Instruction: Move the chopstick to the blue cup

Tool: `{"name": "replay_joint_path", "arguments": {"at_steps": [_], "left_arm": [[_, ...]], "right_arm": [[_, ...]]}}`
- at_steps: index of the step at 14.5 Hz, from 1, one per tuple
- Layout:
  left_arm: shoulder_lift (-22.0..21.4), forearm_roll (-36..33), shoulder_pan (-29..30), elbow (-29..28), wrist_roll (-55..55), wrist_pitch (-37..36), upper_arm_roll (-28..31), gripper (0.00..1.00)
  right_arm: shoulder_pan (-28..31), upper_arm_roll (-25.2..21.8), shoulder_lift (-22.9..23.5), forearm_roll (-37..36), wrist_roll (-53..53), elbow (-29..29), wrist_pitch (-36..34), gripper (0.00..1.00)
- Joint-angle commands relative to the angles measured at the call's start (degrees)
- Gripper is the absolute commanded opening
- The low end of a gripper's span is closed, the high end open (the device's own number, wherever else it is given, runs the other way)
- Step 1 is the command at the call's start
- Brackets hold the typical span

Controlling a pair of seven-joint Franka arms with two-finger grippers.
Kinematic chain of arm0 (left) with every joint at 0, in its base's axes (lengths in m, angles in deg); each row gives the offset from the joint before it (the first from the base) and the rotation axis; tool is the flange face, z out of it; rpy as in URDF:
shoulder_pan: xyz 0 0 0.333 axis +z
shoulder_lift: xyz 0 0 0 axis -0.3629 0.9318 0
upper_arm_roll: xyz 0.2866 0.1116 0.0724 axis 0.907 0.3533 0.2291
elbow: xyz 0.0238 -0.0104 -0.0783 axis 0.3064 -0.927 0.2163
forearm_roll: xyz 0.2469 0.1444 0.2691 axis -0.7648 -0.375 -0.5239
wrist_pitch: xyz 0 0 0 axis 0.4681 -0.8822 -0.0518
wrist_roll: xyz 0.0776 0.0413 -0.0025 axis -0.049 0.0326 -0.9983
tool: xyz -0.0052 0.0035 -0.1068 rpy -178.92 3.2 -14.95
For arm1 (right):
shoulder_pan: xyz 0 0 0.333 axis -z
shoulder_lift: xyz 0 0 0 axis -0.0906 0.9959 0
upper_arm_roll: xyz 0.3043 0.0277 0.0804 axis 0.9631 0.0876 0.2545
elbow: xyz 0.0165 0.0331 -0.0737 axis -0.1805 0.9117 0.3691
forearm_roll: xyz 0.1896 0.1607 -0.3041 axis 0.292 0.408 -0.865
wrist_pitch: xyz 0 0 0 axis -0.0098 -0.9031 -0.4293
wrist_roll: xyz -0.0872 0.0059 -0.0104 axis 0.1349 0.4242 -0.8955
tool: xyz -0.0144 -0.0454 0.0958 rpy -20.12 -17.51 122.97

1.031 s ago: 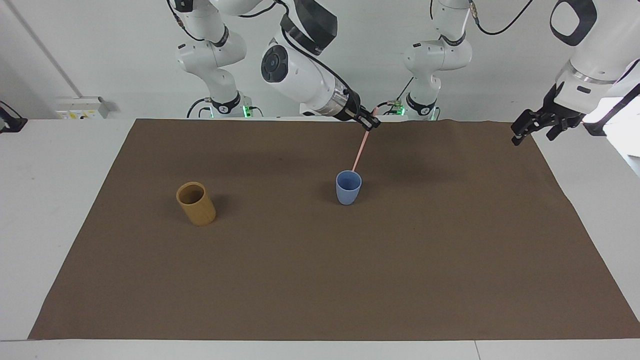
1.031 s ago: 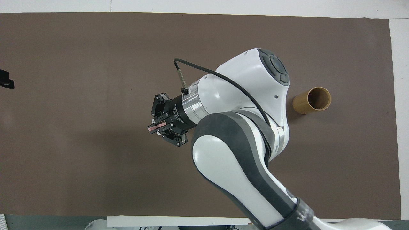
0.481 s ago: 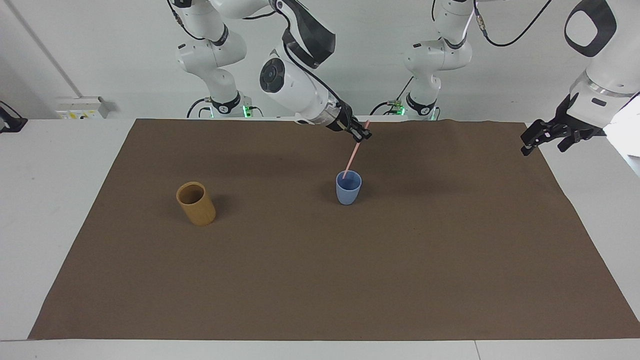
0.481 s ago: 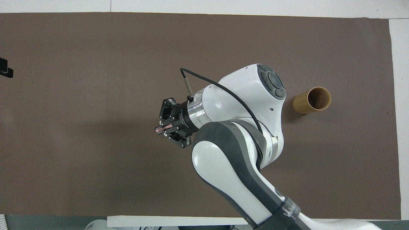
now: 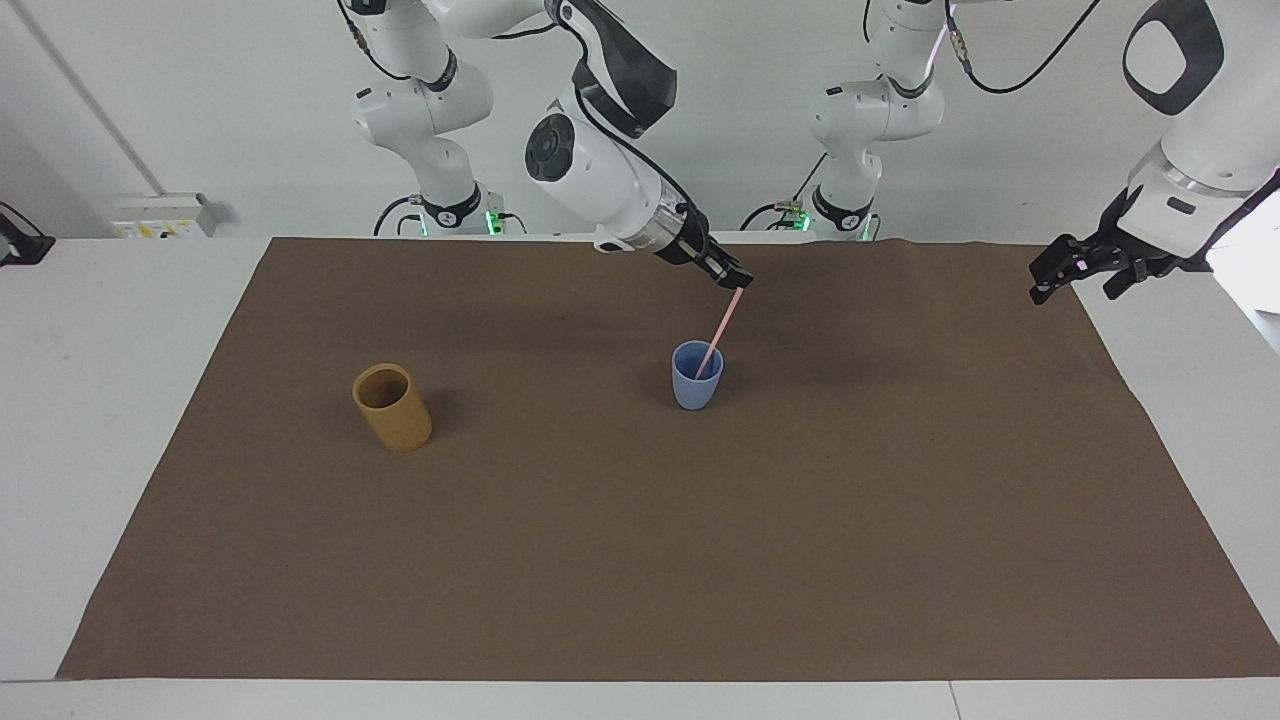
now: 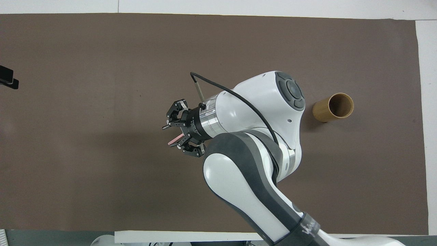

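The light blue cup [image 5: 696, 384] stands upright on the brown mat, near the middle of the table. The pale pink chopstick [image 5: 722, 326] stands tilted in it, its lower end inside the cup and its top at my right gripper [image 5: 738, 280]. In the overhead view my right gripper [image 6: 170, 136] is open, and the chopstick's top [image 6: 173, 140] lies beside one finger, no longer clamped. My right arm hides the blue cup in that view. My left gripper [image 5: 1065, 268] waits in the air over the mat's edge at the left arm's end.
A tan bamboo-coloured cylindrical cup [image 5: 392, 408] stands on the brown mat [image 5: 640, 560] toward the right arm's end; it also shows in the overhead view [image 6: 333, 107]. White table surrounds the mat.
My right gripper lowered the chopstick's end into the blue cup, then opened its fingers around the stick's top. My left gripper shifted slightly.
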Motion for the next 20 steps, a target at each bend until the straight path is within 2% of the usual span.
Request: {"name": "replay_joint_path", "arguments": {"at_steps": [1, 2, 4, 6, 8, 10, 12, 13, 14, 16, 19, 20], "left_arm": [[0.19, -0.42, -0.54, 0.57, 0.70, -0.93, 0.33, 1.00], [0.01, -0.42, -0.63, -0.12, 0.70, 0.03, 0.33, 1.00], [-2.44, -0.51, -0.72, -5.90, 0.70, 5.81, 0.33, 1.00], [-3.24, -0.42, -1.42, -8.65, 0.61, 6.81, 0.33, 1.00], [-3.15, -0.42, -1.42, -8.66, 0.61, 6.63, 0.33, 1.00], [-3.15, -0.42, -1.42, -8.66, 0.70, 6.54, 0.33, 1.00], [-3.15, -0.42, -1.34, -8.48, 0.70, 6.19, 0.42, 1.00], [-3.15, -0.42, -1.16, -8.31, 0.70, 5.67, 0.42, 1.00], [-3.15, -0.42, -0.90, -8.22, 0.79, 5.49, 0.51, 1.00], [-3.15, -0.42, -0.81, -8.22, 0.79, 5.23, 0.51, 1.00], [-3.33, -0.42, -1.33, -8.22, 0.61, 4.96, 0.51, 1.00], [-3.59, -0.42, -1.33, -8.30, 0.61, 4.61, 0.51, 1.00]], "right_arm": [[5.58, -0.10, -2.32, -7.29, 2.76, -3.13, -3.51, 1.00], [7.95, -0.18, -2.85, -12.48, 4.34, -4.97, -6.57, 1.00], [12.34, -0.19, -3.29, -23.89, 12.12, -8.93, -14.82, 1.00], [16.12, -0.19, -5.22, -35.24, 29.13, -10.09, -23.78, 1.00], [20.95, -0.27, -7.85, -41.95, 44.46, -10.18, -30.92, 1.00], [27.19, -0.62, -10.14, -44.77, 53.44, -10.70, -35.06, 1.00], [31.16, -1.24, -10.24, -46.71, 62.40, -16.29, -40.84, 1.00], [32.74, -1.41, -9.63, -49.33, 67.06, -19.81, -44.71, 1.00], [33.71, -1.42, -8.75, -52.40, 72.33, -20.98, -45.79, 1.00], [37.57, -1.59, -9.27, -52.61, 82.52, -18.54, -44.92, 1.00], [36.98, -1.24, -9.54, -52.52, 84.77, -18.35, -46.06, 1.00], [34.02, -1.76, -9.62, -52.52, 84.34, -18.52, -46.41, 1.00]]}}
